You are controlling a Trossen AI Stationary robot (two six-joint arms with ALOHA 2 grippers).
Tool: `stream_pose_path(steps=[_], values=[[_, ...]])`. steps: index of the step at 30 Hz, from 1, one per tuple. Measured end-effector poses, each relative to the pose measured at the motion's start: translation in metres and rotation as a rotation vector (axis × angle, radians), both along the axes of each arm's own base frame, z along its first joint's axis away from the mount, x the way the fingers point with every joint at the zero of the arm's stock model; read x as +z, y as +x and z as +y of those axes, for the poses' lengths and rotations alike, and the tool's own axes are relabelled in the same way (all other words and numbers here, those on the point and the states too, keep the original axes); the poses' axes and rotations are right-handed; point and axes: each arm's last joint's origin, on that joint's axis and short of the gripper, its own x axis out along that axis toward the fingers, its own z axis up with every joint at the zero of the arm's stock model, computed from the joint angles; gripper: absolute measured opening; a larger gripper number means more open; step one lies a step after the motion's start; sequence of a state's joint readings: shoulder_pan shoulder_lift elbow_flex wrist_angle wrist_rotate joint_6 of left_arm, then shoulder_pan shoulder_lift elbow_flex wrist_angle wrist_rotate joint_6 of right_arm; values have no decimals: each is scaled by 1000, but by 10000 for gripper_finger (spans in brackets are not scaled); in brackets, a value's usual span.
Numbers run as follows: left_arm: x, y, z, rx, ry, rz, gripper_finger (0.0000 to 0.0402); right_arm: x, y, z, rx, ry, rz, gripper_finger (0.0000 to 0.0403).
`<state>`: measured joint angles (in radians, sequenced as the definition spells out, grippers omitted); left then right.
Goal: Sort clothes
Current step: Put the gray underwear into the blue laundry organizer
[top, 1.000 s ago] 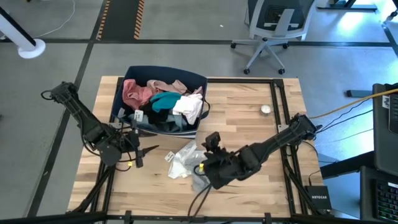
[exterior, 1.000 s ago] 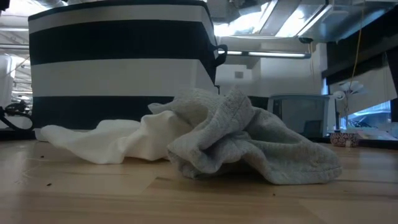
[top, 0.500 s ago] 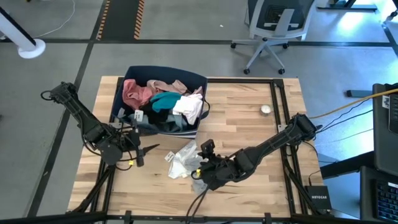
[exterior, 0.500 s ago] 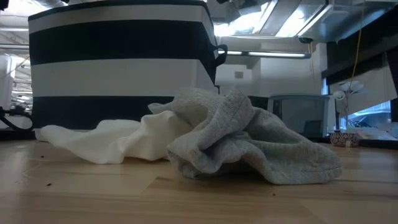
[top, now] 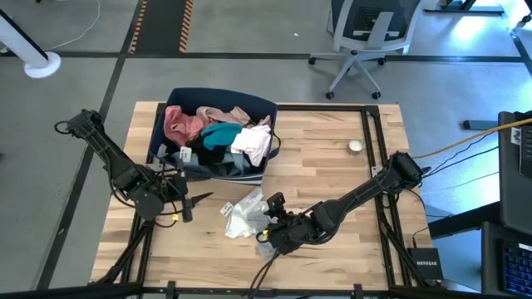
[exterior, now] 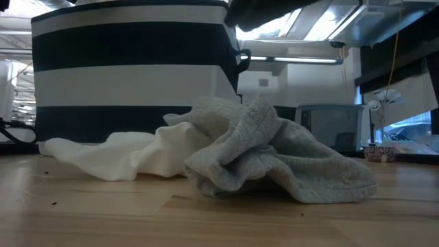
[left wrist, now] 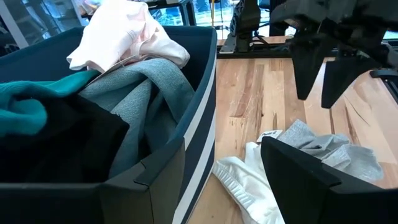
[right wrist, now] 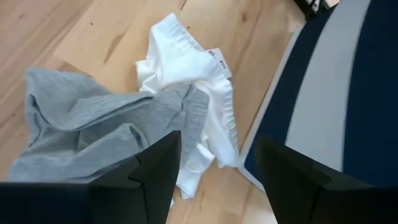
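Since a second ago the right arm has swung its gripper (top: 268, 218) lower and closer to the two loose pieces on the worktop (top: 332, 166); nothing else has shifted.

High view: the right gripper hangs over the grey piece (top: 264, 241) and white piece (top: 243, 214), which lie touching just in front of the bin (top: 179, 100). The bin holds the pink (top: 179, 123), teal (top: 223, 133) and other clothes. The left gripper (top: 184, 199) waits beside the bin's front corner; its jaws are parted.

Low view: the grey piece (exterior: 274, 154) lies crumpled over the edge of the white piece (exterior: 123, 156), the striped bin (exterior: 130, 68) behind them. No gripper has reached them.

Left wrist view: the right gripper (left wrist: 323, 68) hangs above the pile with jaws released.

Right wrist view: both fingers (right wrist: 149, 180) stand spread, the grey piece (right wrist: 81, 130) and white piece (right wrist: 186, 56) below and between them.

The step looks like the reach for a pickup. Next it calls for a descent onto one piece only, closing on a raised fold of grey without catching the white beneath.
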<state>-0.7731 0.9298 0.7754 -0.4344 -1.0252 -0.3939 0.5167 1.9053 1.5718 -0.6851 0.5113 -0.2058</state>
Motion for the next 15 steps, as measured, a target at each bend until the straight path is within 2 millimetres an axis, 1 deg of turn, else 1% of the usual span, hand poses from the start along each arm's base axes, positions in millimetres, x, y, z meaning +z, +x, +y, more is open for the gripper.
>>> stream_pose_path(steps=[4,10,15], values=[[0,0,0,0,0,0,208,-9,0,0,5,10,-4,221],[0,0,0,0,0,0,208,-16,-2,0,18,26,11,221],[0,0,0,-1,3,1,208,-18,-1,1,20,40,-10,221]])
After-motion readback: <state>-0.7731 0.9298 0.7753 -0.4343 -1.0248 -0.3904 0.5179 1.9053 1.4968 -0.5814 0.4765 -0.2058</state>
